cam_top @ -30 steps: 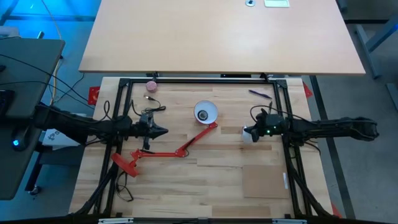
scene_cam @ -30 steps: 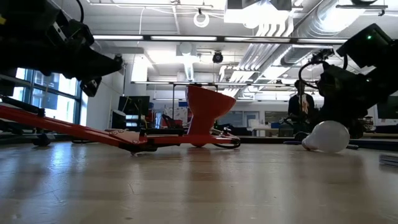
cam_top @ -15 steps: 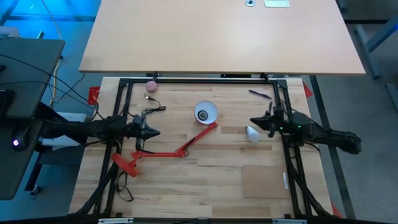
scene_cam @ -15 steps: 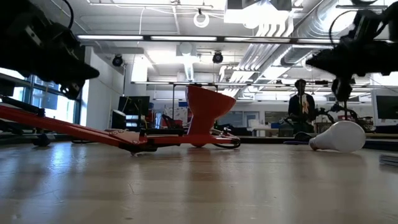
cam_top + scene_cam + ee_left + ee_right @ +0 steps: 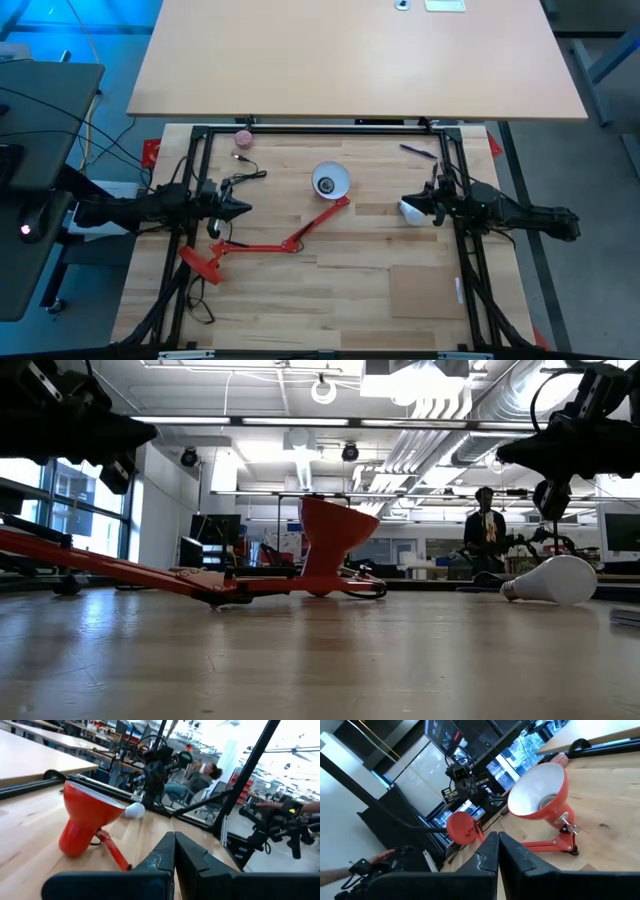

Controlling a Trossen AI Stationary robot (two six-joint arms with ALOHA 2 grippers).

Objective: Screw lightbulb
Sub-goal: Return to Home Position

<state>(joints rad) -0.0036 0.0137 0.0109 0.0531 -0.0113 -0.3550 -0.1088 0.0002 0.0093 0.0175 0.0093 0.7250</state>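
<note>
You had the lightbulb lying loose on the table, just beside the right gripper; it and the left gripper were pinched closed, empty, raised clear of the red lamp, presumably for homing.

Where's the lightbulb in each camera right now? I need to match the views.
High view: the lightbulb lies on the table, right of the red lamp shade.
Low view: far right, lying on its side.
Left wrist view: small and white, just past the shade's rim.
Right wrist view: not in it.
Shared landmark: the red lamp shade, seen in all four views.
</note>
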